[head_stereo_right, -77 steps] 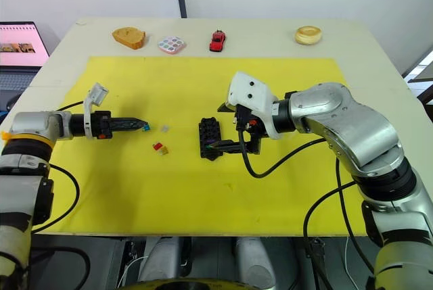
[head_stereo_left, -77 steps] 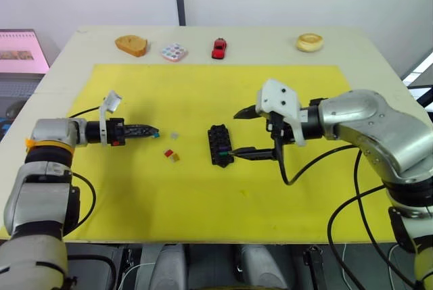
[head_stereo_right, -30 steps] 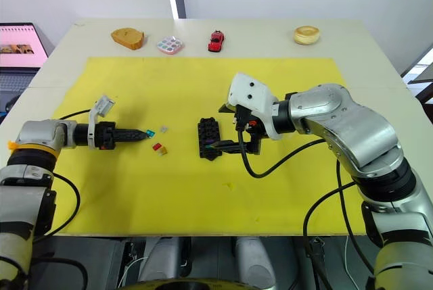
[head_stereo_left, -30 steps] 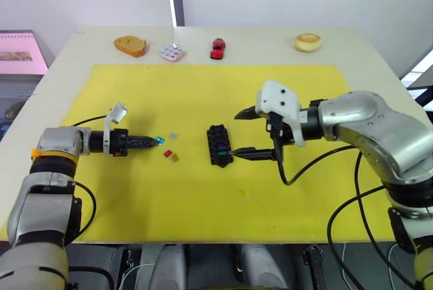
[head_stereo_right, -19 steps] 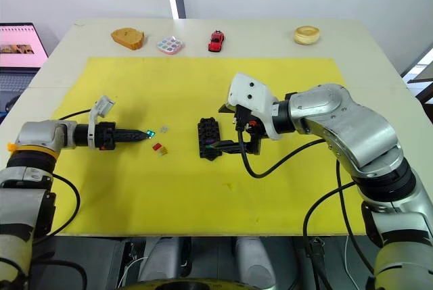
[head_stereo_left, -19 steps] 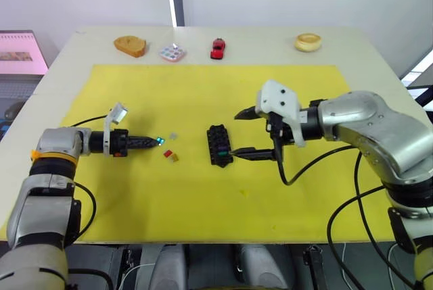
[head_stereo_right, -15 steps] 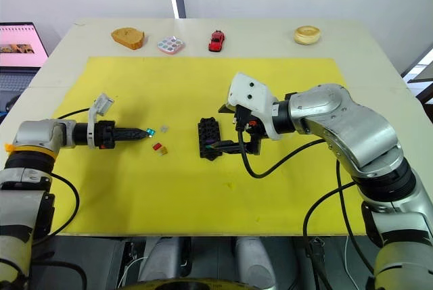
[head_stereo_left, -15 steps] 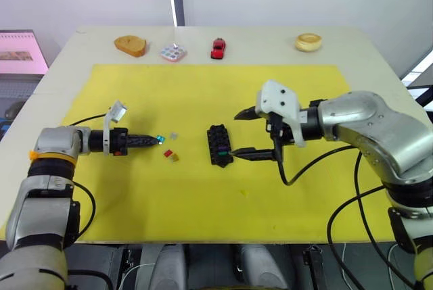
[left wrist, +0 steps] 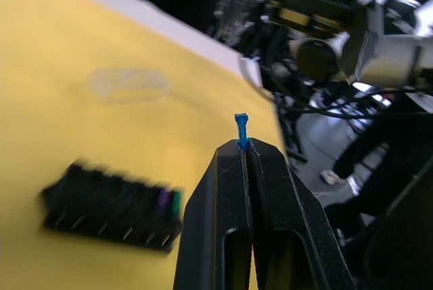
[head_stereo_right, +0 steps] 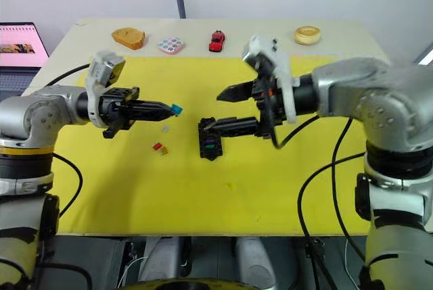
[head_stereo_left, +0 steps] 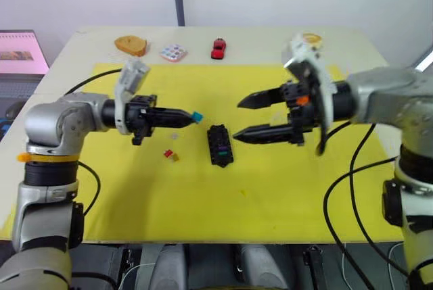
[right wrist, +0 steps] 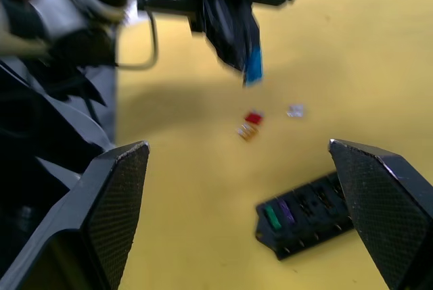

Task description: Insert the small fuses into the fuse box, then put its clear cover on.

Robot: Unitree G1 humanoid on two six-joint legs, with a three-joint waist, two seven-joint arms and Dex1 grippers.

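Yellow matting (head_stereo_left: pixel 203 195) covered most of the pale table (head_stereo_left: pixel 379 53), with a white wall behind. Landmark: the fuse box (head_stereo_left: pixel 219 145), a knobbly black plastic block lying flat mid-mat, green and purple fuses already seated at its near end.

Just left of the box's near end lay a red fuse (head_stereo_left: pixel 168 153) touching an amber fuse (head_stereo_left: pixel 174 157), and slightly farther back a tiny grey fuse (head_stereo_left: pixel 174 136). A faint clear cover (left wrist: pixel 128 84) showed on the mat beyond the box in the left wrist view.

Since the earlier frames both arms had risen off the mat. The left gripper (head_stereo_left: pixel 189 117), previously low and well left of the box, now hung above its left side, fingers pinched together on a small teal fuse (head_stereo_left: pixel 197 115). The right gripper (head_stereo_left: pixel 238 119), which had one finger down at the box's near end, was lifted clear to the box's right, fingers spread wide and empty.

Far behind the box stood a red toy car (head_stereo_left: pixel 218 48), a dotted white tile (head_stereo_left: pixel 174 52), a brown wedge (head_stereo_left: pixel 131 45) and a tan ring (head_stereo_left: pixel 310 37). A laptop screen (head_stereo_left: pixel 20 52) glowed pink far left.
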